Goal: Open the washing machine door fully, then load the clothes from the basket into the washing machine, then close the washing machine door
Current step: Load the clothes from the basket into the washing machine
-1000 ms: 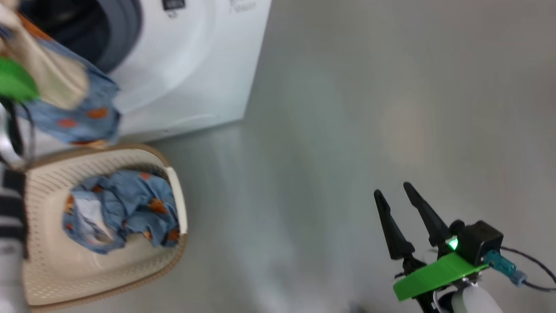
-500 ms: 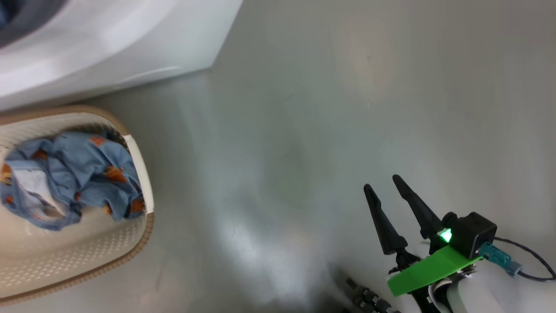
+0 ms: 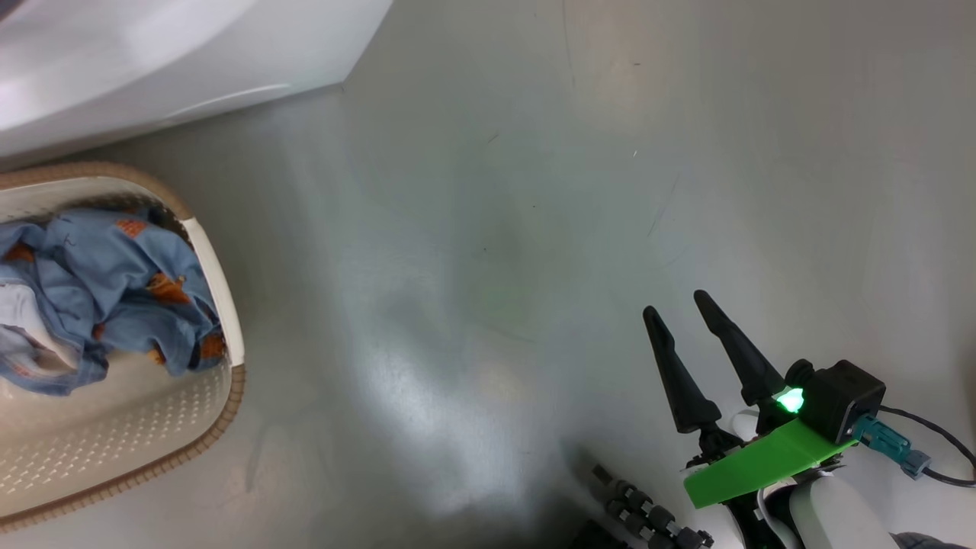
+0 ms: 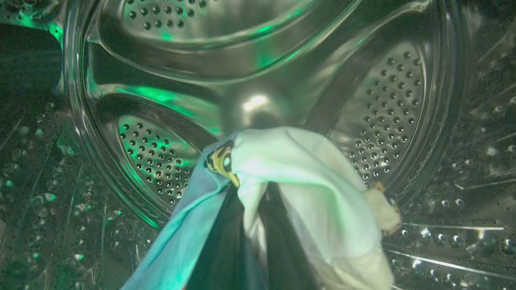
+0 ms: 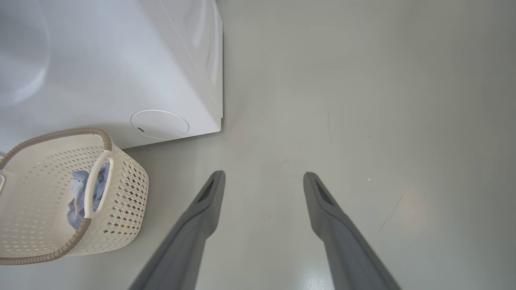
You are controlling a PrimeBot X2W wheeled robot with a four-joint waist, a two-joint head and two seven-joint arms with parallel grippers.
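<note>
We've got the left gripper [image 4: 254, 209] deep in the washing machine drum [image 4: 387, 100], fingers clamped on a garment [image 4: 306, 181] to drop there, right gripper [image 3: 675, 305] idling open, more clothes [image 3: 114, 282] waiting in the basket [image 3: 152, 427].

One basket [image 3: 218, 293], one washing machine [image 3: 152, 69]

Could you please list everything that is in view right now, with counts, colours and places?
washing machine: one, white, behind the basket.
drum: one, perforated steel, green-lit, seen from inside in the left wrist view.
basket: one, cream with brown rim, on the floor by the machine.
clothes: a pile, light blue with orange prints, in the basket.
held garment: one, blue and cream-white, inside the drum.
floor: grey, glossy.
left gripper: dark fingers, shut on the held garment.
right gripper: dark fingers, open, above the floor.
</note>
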